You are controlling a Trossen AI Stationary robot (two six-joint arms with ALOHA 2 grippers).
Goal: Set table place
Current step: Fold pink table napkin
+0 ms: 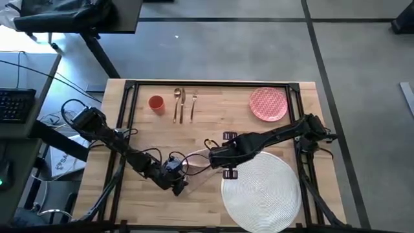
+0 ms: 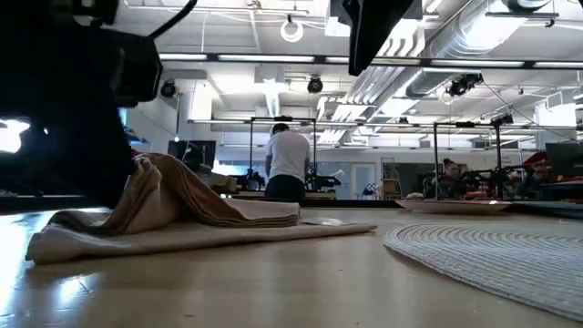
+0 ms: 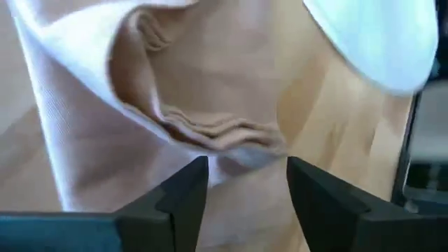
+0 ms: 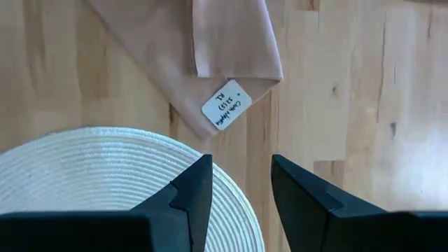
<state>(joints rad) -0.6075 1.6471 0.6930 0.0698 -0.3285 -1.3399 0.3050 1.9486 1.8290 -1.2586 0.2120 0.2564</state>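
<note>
Two grippers converge on the napkin (image 2: 173, 214), which lies rumpled on the table (image 1: 213, 110) just beside the placemat's (image 1: 262, 191) edge, one fold humped up. Left gripper (image 3: 246, 183) low at the cloth, fingers parted, a bunched fold between them but not pinched. Right gripper (image 4: 238, 185) hovers over the napkin's tagged corner and the mat rim, fingers spread, holding nothing. Plate (image 1: 268, 103) sits at the far right corner; cup (image 1: 156, 103) and cutlery (image 1: 184, 105) line the far edge, well apart from the mat. Judging by this, the napkin step is in hand: next move wants a clean pinch on the fold, then a lift and flattening beside the mat. A person stands far off in the room.
</note>
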